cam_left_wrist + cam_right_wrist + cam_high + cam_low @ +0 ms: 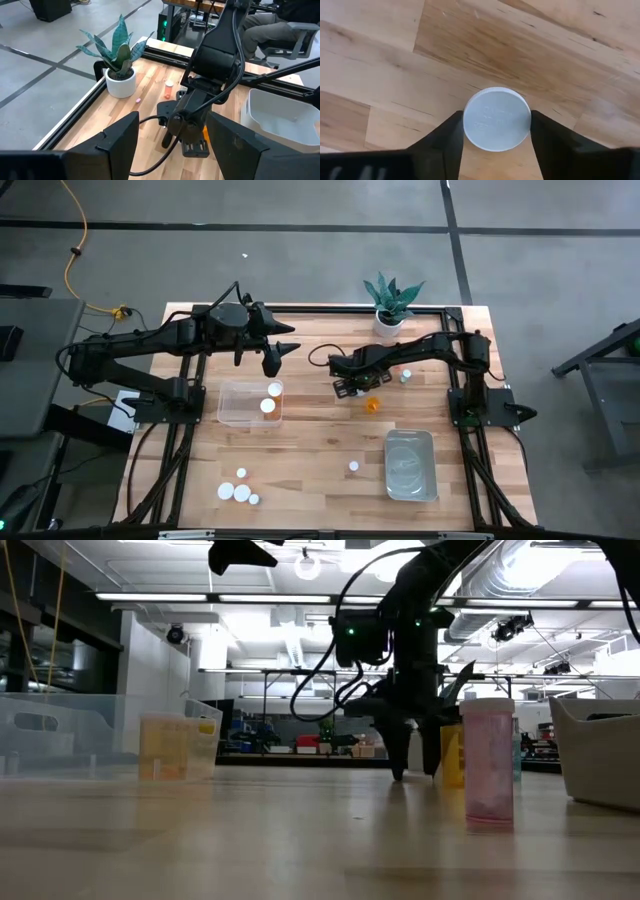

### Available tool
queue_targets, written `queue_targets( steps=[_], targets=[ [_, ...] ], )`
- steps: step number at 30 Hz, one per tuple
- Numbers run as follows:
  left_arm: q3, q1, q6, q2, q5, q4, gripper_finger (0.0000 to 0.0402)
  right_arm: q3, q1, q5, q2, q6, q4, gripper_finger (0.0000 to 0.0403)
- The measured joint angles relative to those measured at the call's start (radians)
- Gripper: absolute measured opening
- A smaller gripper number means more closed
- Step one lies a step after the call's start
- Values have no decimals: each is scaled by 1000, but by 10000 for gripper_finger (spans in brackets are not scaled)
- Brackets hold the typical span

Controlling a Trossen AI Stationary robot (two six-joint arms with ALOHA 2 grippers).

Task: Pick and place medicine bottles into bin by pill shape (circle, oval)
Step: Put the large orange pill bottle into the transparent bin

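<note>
My right gripper (350, 388) is down at the table's middle, its fingers hugging both sides of an upright medicine bottle, whose white cap (497, 119) shows between them in the right wrist view. The gripper also shows in the low view (415, 772). An orange bottle (372, 405) stands just beside it. My left gripper (281, 352) is open and empty, raised behind the clear bin (232, 418), which holds two bottles (270, 397). Another bottle (406, 376) stands by the right arm. One bottle (353, 466) stands alone at the front; in the low view it is the pink bottle (489, 765).
A grey bin (410, 485) sits at the front right. Several bottles (239, 489) are grouped at the front left. A potted plant (390, 308) stands at the back edge. A seated person (270, 25) shows beyond the table.
</note>
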Motion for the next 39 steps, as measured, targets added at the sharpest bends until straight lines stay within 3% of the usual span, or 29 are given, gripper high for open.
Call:
queue_targets(
  steps=[6, 13, 18, 22, 29, 39],
  targets=[
    [0, 0, 0, 0, -1, 0, 220, -5, -2, 16, -25, -91, -1, 167],
    [0, 0, 0, 0, -9, 0, 220, -4, -18, 51, -179, -241, -30, 172],
    [0, 0, -13, 0, -9, -1, 220, -3, 22, -19, -322, -302, -161, 170],
    [0, 0, -29, 0, -9, -1, 220, -3, 86, -49, -383, -250, -302, 172],
    [0, 0, -53, 0, -10, 0, 220, -3, 170, -60, -331, -148, -282, 172],
    [0, 0, -70, 0, -10, 0, 220, -3, 167, -22, -245, -76, -261, 172]
  ],
)
